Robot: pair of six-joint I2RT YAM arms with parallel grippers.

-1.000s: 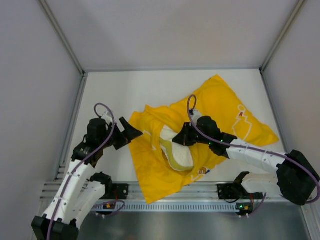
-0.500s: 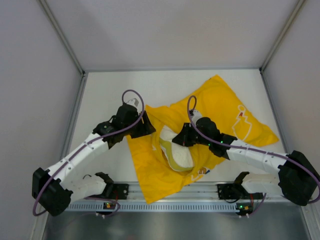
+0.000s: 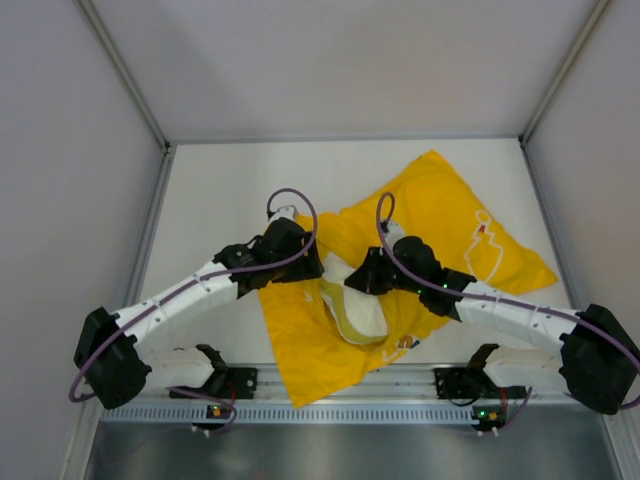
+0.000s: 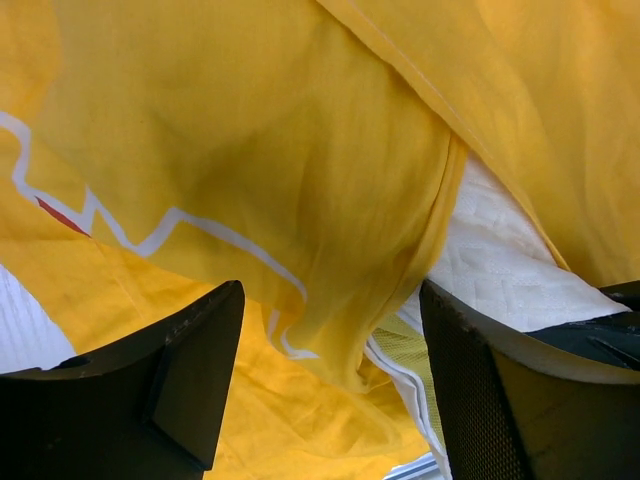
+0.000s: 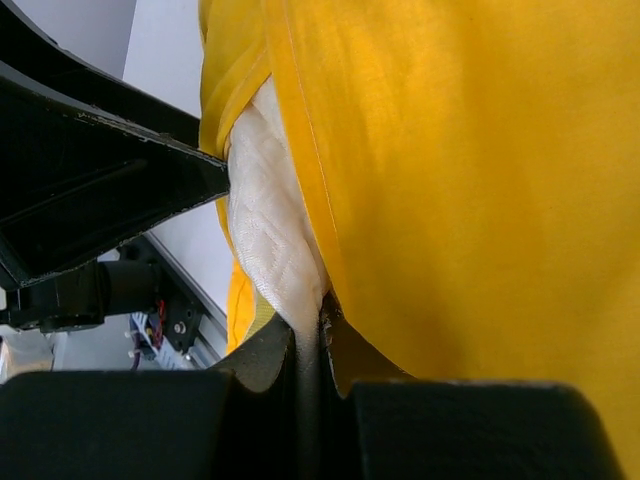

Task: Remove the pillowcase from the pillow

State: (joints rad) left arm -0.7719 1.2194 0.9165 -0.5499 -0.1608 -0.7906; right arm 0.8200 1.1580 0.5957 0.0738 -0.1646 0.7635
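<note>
Yellow case point(image 3: 440, 215) lies crumpled across the middle and right of the table point(image 3: 230, 190). Its far corner spreads flat toward the right wall and its near corner reaches the front edge. Its mouth gapes at the centre, and the pillow point(image 3: 352, 300) pokes out there as a cream quilted end with pale piping. How much of it is inside the cloth I cannot tell.

My right gripper point(image 5: 310, 345) sits at that mouth with its fingers pressed together, pinching where the quilted corner meets the hem. I judge it has the pillow, perhaps with a bit of hem caught too. As I read it, that grip is the anchor: one hand pins the pillow so the cloth can slide off.

My left gripper point(image 4: 330, 385) is at the other side of the opening, fingers spread wide. A loose fold of case with a white printed line hangs between them, and the pillow's white shows just beyond. Neither finger seems to touch the cloth yet. I would close on that fold alone; catching the pillow too would drag both along.
</note>
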